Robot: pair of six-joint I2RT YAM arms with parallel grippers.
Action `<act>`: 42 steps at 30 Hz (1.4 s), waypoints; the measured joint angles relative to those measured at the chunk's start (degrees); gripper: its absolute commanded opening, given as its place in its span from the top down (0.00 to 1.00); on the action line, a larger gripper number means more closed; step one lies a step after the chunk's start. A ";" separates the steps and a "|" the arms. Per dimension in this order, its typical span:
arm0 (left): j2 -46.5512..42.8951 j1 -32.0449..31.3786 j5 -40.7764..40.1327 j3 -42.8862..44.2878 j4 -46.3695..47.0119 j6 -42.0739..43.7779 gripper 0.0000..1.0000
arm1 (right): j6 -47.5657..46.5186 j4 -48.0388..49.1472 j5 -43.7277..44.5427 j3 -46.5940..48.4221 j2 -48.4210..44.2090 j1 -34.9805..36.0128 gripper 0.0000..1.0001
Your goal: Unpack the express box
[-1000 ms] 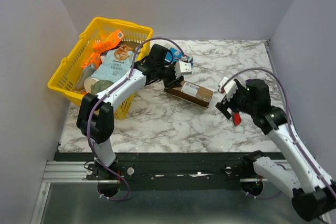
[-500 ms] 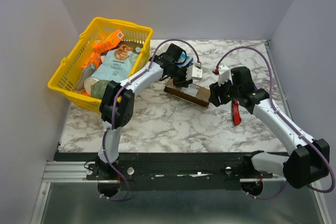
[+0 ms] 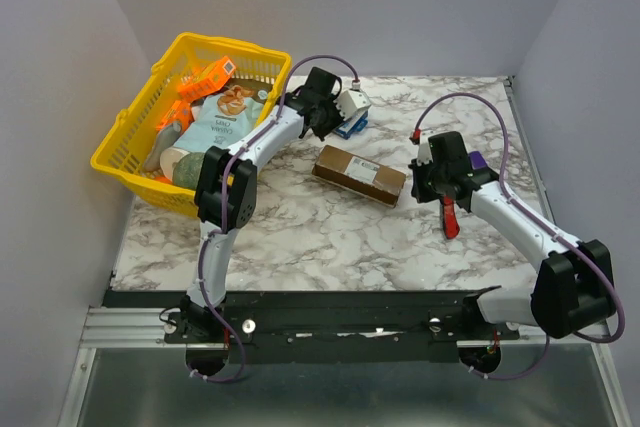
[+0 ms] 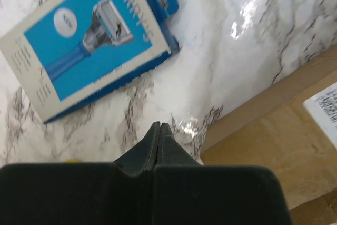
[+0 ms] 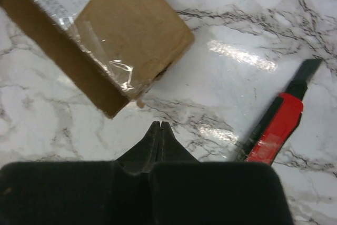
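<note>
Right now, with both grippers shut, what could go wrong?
1. The express box has clear tape over its end and nothing holds it; the shut right gripper pushing at it may slide it.
2. The red cutter lies loose close to that gripper and could get knocked away.
3. The shut left gripper sits between the express box and the blue razor box, which a sweep might shove.

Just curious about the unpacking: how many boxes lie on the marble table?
2: a long brown cardboard carton in the middle, and a small blue-and-white box just behind it. The yellow plastic basket may hide more.
</note>
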 measured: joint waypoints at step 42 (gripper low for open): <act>-35.43 -4.92 13.03 -40.68 -16.55 -1.36 0.82 | -12.96 9.40 1.31 20.11 10.49 -0.24 0.70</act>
